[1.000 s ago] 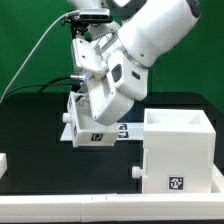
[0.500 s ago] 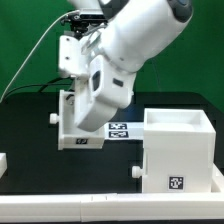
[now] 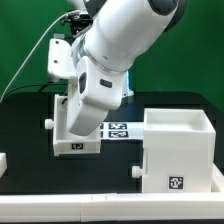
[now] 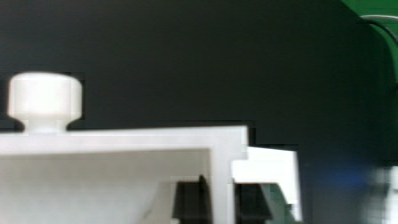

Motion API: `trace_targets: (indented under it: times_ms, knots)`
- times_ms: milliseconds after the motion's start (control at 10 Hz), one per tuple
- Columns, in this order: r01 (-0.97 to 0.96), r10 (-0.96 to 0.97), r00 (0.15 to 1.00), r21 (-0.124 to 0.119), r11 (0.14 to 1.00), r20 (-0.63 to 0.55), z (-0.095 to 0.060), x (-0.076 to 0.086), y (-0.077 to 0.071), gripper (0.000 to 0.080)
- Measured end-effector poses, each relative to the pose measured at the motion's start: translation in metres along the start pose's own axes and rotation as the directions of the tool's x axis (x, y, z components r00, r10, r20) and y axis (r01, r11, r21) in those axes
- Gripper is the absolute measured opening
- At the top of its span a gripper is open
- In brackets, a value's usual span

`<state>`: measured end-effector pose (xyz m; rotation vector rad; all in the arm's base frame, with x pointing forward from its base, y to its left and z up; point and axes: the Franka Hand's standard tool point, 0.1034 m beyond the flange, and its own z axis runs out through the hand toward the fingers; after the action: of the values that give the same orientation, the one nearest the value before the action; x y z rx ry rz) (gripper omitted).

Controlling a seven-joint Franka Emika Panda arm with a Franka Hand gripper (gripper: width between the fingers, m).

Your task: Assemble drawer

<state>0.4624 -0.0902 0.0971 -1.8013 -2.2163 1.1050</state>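
Observation:
A white open-topped drawer case [image 3: 178, 150] with a marker tag on its front stands at the exterior view's right. My gripper [image 3: 84, 112] holds a white drawer box [image 3: 76, 128] with a round knob [image 3: 49, 124], lifted above the black table, left of the case. In the wrist view the box's panel [image 4: 125, 170] and its knob [image 4: 43, 98] fill the lower part, and the dark fingers [image 4: 267, 205] clamp a thin white wall between them.
The marker board [image 3: 118, 130] lies on the table behind the held box. A white wall runs along the table's front edge [image 3: 60, 205]. A small white block [image 3: 3, 161] sits at the far left. A small white peg [image 3: 136, 171] sticks out beside the case.
The arm has swung toward the exterior view's left, carrying the drawer box with it, away from the case.

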Motion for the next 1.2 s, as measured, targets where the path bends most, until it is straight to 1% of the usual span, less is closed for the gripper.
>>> trace_targets:
  times_ms: [100,200,300,400,500,600,700,800,900,1100,1200]
  knots:
    - [0.000,-0.001,1.000,-0.060,0.998,-0.014,-0.001,0.003,-0.001,0.0043]
    - [-0.002,-0.002,0.999,-0.137,0.991,-0.032,-0.001,0.006,0.001,0.0043]
    - [-0.007,-0.003,0.999,-0.203,0.979,-0.048,-0.002,0.008,0.002,0.0043]
    - [-0.012,-0.005,0.998,-0.259,0.966,-0.062,-0.002,0.011,0.003,0.0043]
    - [-0.014,-0.012,0.997,-0.337,0.942,-0.074,-0.004,0.013,0.007,0.0043]
    - [-0.023,-0.015,0.996,-0.396,0.918,-0.092,-0.003,0.016,0.007,0.0043]
    - [-0.031,-0.019,0.994,-0.446,0.895,-0.108,-0.004,0.018,0.009,0.0043]
    - [-0.035,-0.030,0.993,-0.512,0.858,-0.118,-0.005,0.021,0.012,0.0043]
    - [-0.044,-0.031,0.991,-0.532,0.846,-0.131,-0.002,0.023,0.011,0.0043]
    - [-0.046,-0.030,0.991,-0.532,0.845,-0.133,-0.002,0.023,0.011,0.0043]
    - [-0.095,0.006,0.986,-0.541,0.836,-0.164,-0.002,0.026,0.017,0.0043]
